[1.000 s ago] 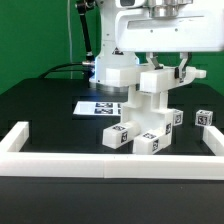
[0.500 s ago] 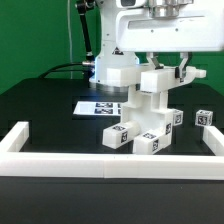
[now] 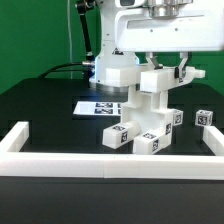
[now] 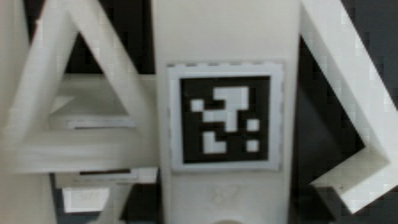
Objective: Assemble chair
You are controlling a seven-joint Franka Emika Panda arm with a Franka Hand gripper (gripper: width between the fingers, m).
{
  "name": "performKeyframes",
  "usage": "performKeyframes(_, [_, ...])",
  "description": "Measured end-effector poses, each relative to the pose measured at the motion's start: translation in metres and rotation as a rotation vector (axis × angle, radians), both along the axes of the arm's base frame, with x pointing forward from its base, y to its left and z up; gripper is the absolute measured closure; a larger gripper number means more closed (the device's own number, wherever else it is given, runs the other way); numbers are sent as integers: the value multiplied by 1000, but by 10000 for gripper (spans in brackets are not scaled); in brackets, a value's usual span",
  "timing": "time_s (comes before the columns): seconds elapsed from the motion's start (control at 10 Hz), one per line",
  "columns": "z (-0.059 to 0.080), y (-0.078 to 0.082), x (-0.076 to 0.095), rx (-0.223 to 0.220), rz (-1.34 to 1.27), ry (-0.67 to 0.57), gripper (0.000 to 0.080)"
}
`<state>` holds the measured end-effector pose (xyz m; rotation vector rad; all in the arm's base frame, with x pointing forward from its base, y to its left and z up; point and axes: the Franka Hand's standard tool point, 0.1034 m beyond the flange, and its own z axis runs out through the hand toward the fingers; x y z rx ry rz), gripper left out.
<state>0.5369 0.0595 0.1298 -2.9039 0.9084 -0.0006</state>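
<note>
- Toward the exterior view's left of the fingers point(image 3: 182, 68), the marker board point(image 3: 98, 105) lies flat on the counter point(image 3: 40, 115).
- The fingers pinch the top of the half-built chair point(image 3: 145, 115) standing beneath them; a crooked push could tip it or jam a joint.
- Toward the exterior view's right of them, a loose tagged block point(image 3: 205, 118) could be struck if the chair topples.

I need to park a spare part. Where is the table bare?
Bare table on the exterior view's left, between the left rail, the front rail and the chair. Crowded: around the chair, gripped from above by the gripper, with a loose tagged block beside it.
</note>
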Motion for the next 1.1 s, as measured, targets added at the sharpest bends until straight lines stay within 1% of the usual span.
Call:
performKeyframes(0.3, [0,0,5,-2,4,-6,509])
performKeyframes(0.7, [0,0,5,-3,5,-6,509])
performKeyframes(1.1, [1,-5,6,-4,4,-7,509])
